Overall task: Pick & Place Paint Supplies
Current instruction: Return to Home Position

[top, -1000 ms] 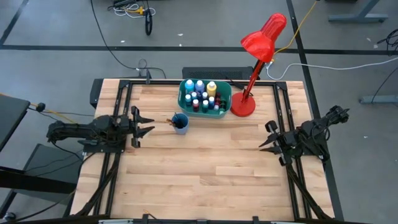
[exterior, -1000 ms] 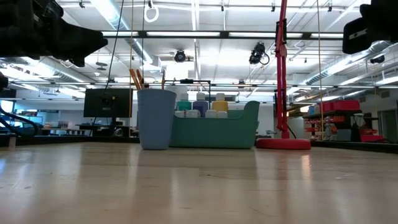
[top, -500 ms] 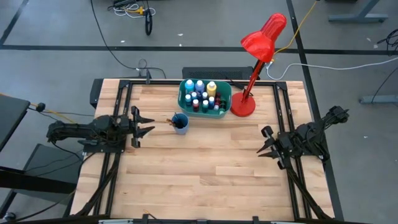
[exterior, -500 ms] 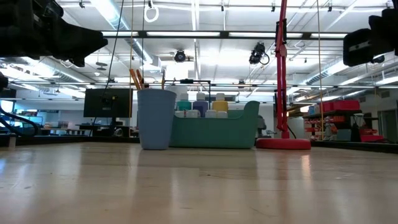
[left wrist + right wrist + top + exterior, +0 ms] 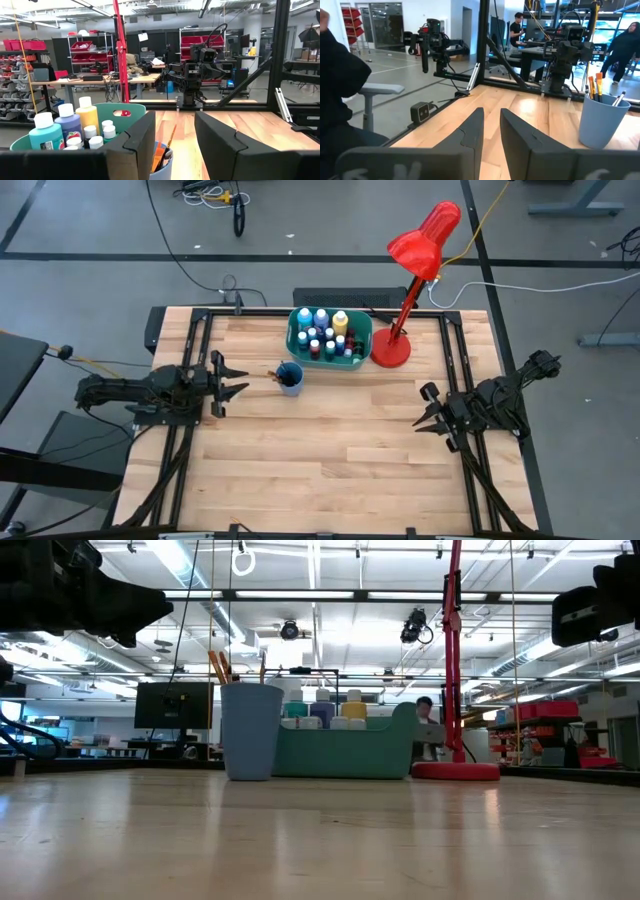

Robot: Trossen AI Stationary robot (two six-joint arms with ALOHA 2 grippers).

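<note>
Both arms are raised at opposite edges of the pale wooden surface (image 5: 330, 450), each pointing inward. The left gripper (image 5: 243, 379) sits at the left edge, level with the cup and apart from it. Its two dark fingers (image 5: 137, 142) are spread and hold nothing. The right gripper (image 5: 421, 409) sits at the right edge, well apart from all the supplies. Its fingers (image 5: 472, 130) are likewise parted and empty.

A blue plastic cup (image 5: 290, 378) stands upright just in front of the left corner of the teal rectangular tub (image 5: 293, 330). Whether the two touch cannot be told. Thin paintbrushes (image 5: 217, 667) stand in the cup, their ends leaning out above its rim. The right wrist view shows orange and silver handles among them.

The tub holds the small paint bottles (image 5: 320, 320), upright and packed together, with white caps on blue, yellow and darker bodies. The red desk lamp (image 5: 390, 350) stands with its round base just beside the tub's right end, and its stem tilts up to a shade beyond the far edge.
</note>
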